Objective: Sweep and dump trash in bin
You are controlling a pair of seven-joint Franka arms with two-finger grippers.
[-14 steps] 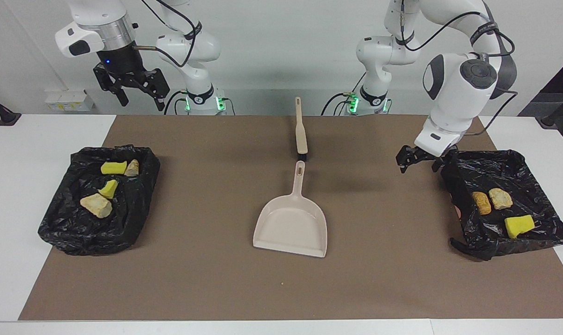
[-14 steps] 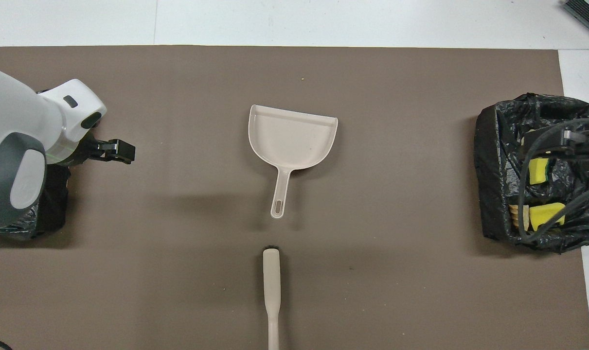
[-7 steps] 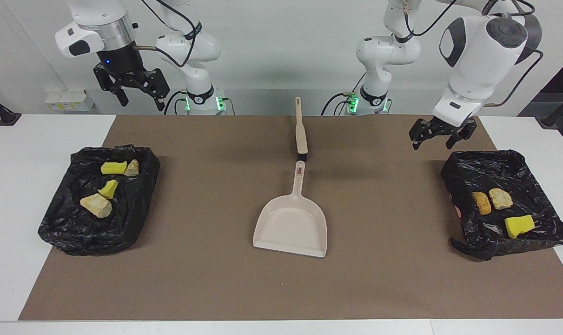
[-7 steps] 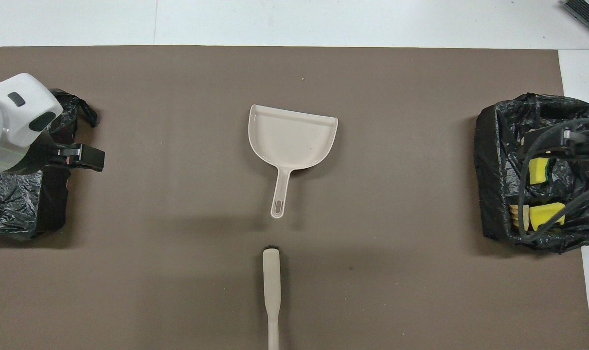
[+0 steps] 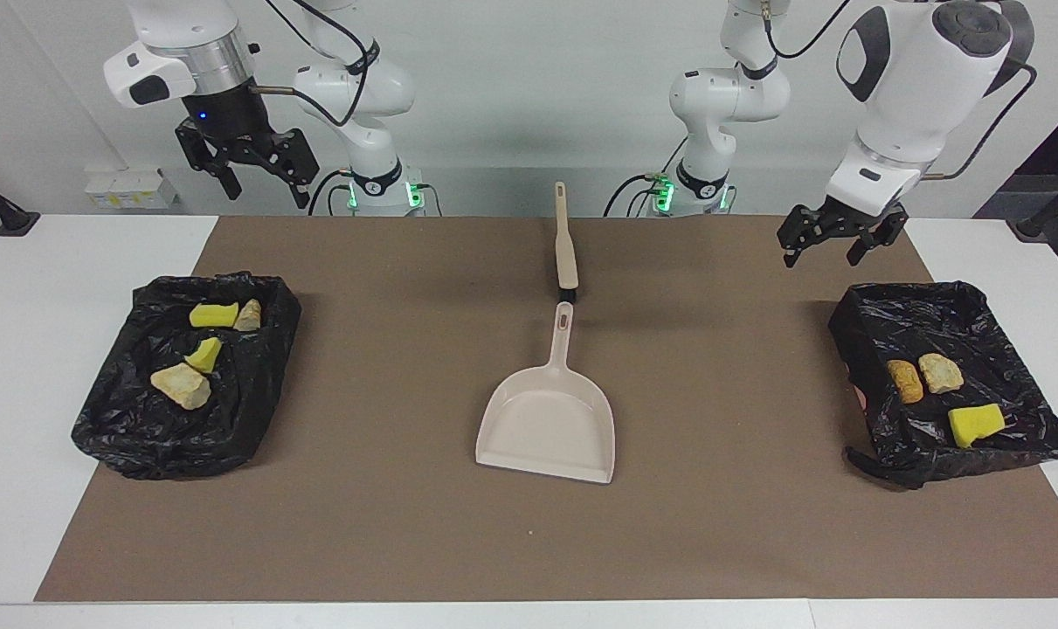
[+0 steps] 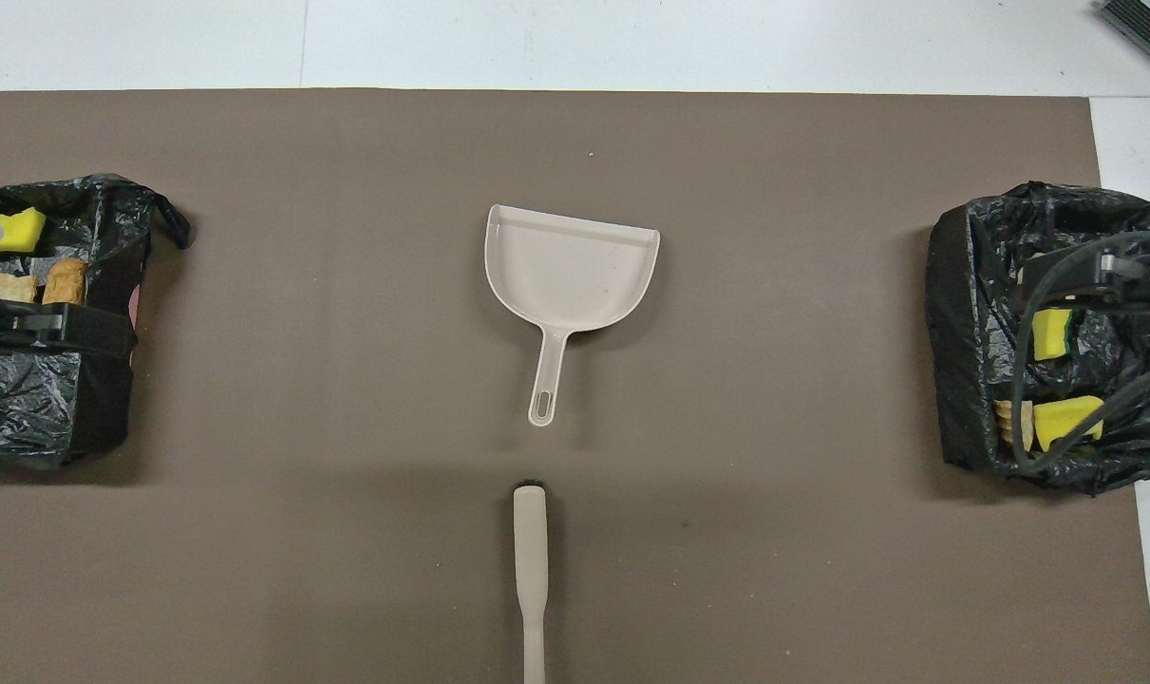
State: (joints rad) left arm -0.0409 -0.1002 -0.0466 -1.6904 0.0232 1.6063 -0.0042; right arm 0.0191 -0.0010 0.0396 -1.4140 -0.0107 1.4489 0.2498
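Both grippers raised and empty; all trash lies in the two bins

The left gripper (image 5: 830,236) hangs with fingers apart over the mat (image 5: 406,524), just beside the bin (image 5: 869,332) at the left arm's end of the worktop (image 5: 22,349); that bin holds an orange-brown nugget (image 5: 905,381), a beige lump (image 5: 940,372) and a yellow chunk (image 5: 975,425). The right gripper (image 5: 249,166) waits high near its base, fingers apart, holding nothing. The second bin (image 5: 266,384) at the right arm's end holds two yellow chunks (image 5: 213,314) and two beige lumps (image 5: 181,385). The dustpan (image 5: 548,424) lies flat at mid-mat, handle toward the robots; the brush (image 5: 565,245) lies just nearer the robots, in line with that handle, not touching it
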